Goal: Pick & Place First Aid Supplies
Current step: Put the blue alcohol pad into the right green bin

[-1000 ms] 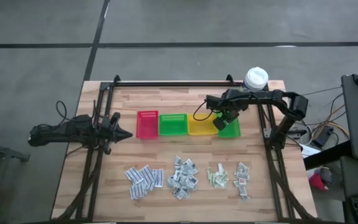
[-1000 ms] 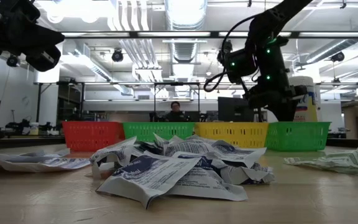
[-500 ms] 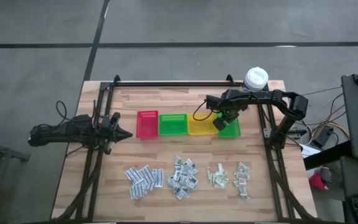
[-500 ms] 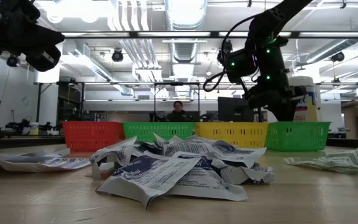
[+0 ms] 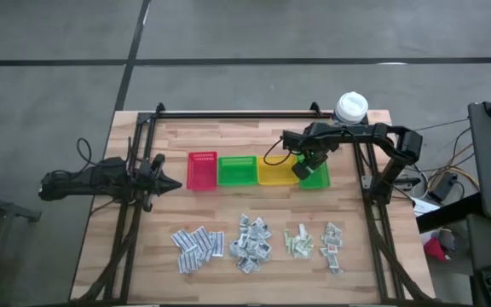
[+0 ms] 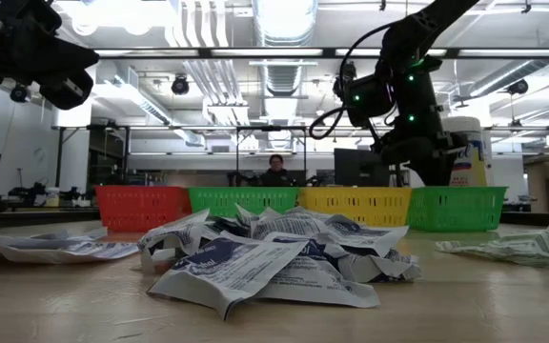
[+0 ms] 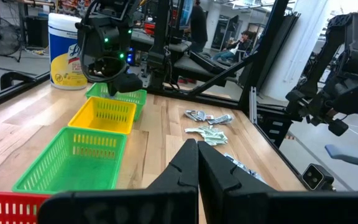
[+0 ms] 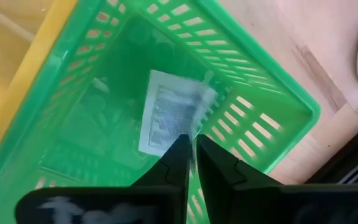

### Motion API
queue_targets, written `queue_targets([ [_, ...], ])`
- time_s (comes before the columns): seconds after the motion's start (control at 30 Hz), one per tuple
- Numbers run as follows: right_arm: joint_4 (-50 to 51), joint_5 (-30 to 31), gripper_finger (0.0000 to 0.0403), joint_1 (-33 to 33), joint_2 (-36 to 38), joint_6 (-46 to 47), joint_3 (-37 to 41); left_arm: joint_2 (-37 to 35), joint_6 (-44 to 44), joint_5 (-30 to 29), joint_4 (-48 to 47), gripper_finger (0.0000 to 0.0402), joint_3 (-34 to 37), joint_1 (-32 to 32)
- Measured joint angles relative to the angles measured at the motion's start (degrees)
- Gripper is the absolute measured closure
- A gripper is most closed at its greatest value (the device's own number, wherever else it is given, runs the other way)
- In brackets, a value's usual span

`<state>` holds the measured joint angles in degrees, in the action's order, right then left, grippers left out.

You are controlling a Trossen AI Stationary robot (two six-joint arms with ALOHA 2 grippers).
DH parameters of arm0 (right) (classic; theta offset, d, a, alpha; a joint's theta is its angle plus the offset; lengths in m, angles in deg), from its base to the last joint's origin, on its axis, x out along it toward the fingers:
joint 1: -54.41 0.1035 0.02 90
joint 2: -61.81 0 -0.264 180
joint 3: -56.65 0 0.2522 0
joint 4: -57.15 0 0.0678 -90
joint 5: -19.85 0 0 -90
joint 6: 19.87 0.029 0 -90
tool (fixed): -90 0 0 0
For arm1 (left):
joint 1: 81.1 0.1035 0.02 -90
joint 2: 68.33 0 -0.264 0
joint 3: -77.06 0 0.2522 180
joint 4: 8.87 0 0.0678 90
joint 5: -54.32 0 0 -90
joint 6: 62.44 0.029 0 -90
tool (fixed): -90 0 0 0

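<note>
Green bin [image 5: 315, 176] at the right end of the row sits under my right gripper [image 5: 311, 162] in the high view; yellow bin, a second green bin [image 5: 238, 170] and red bin run left from it. Four heaps of sachets [image 5: 199, 247] lie along the near edge of the table [image 5: 173, 205], well apart from the bins. Left gripper [image 5: 167, 184] waits at the table's left side. Wipes tub [image 5: 350, 108] stands at the far right corner.

Low view: sachet heap up close, the four bins lined up behind, right arm [image 6: 403, 95] hanging over the right green one.

Left wrist view: my own fingers [image 7: 185, 168] pressed together, nothing between them.

Right wrist view: looking down into the green bin, fingers [image 8: 179, 158] a narrow slit apart, one white-grey sachet [image 8: 173, 112] just past the tips. I cannot tell whether it is pinched or loose.
</note>
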<state>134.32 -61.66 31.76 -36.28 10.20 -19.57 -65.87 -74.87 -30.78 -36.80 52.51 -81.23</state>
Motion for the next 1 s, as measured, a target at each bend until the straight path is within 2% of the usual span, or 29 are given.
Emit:
queue_targets([
  [0.27, -0.2, -0.3, 0.0329, 0.0, 0.0, -0.5, 0.0, 0.0, 0.0, 0.0, 0.0, 0.0401, 0.0, 0.0],
  [0.5, 0.9, -6.4, 0.0319, 1.4, 0.6, -1.6, -2.0, 0.0, 0.0, 0.0, 0.0, 0.0401, 0.0, 0.0],
  [1.0, 0.3, -7.4, 0.0346, 16.7, 9.7, -0.4, -6.4, 0.0, 0.0, 0.0, 0.0, 0.0401, 0.0, 0.0],
])
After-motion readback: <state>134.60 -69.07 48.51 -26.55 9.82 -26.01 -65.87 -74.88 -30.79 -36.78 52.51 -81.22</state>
